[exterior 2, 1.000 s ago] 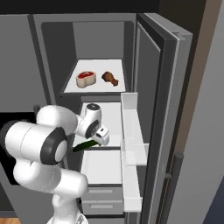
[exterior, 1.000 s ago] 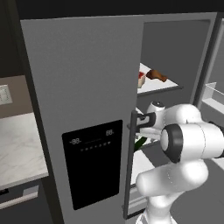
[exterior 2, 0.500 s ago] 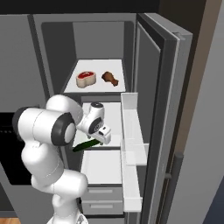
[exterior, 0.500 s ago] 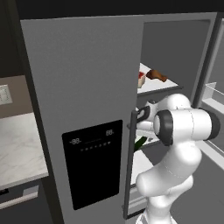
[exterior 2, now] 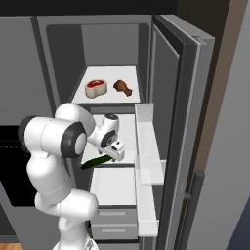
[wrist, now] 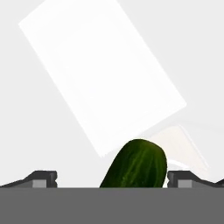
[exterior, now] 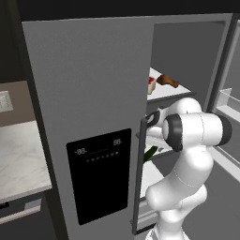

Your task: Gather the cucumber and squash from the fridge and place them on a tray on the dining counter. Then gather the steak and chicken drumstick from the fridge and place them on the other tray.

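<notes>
The fridge [exterior 2: 166,58] has its right door open. The gripper [wrist: 112,178] is inside, over the middle shelf, with its fingers [wrist: 41,178] spread wide on both sides of the cucumber [wrist: 138,166] and not pressing it. The steak [exterior 2: 96,88] and the chicken drumstick [exterior 2: 123,87] lie side by side on the upper shelf.

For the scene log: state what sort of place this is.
A home kitchen, rendered: an open side-by-side fridge holding a steak, a chicken drumstick and a cucumber, beside a marble worktop.
</notes>
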You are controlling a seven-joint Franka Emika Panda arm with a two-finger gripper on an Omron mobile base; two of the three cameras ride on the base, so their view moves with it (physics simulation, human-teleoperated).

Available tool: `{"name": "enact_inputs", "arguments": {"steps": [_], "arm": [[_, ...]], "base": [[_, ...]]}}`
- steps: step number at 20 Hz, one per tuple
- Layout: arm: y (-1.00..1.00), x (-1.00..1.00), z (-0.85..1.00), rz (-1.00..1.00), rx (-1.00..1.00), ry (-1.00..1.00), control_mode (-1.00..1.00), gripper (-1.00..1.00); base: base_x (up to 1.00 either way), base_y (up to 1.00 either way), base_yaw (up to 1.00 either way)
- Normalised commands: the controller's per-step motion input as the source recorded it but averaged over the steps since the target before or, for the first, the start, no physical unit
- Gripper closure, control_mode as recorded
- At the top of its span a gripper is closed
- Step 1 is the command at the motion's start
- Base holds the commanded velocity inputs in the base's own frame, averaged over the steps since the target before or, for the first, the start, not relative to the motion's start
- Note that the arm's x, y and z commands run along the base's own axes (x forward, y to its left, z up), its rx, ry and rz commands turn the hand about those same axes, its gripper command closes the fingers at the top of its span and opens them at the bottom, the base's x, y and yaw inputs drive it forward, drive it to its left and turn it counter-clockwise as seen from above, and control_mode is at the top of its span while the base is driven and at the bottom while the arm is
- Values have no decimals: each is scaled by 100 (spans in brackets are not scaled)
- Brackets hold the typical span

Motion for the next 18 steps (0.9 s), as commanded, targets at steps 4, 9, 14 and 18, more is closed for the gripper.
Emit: {"name": "enact_inputs", "arguments": {"steps": [4, 9, 14, 18], "arm": [[0, -3, -20, 0, 3, 0, -100, 100], [0, -2, -19, 0, 3, 0, -100, 100], [1, -8, -16, 0, 0, 0, -100, 100], [4, -4, -15, 0, 0, 0, -100, 100]], "base": [[0, 0, 0], [0, 0, 0], [0, 0, 0], [0, 0, 0]]}}
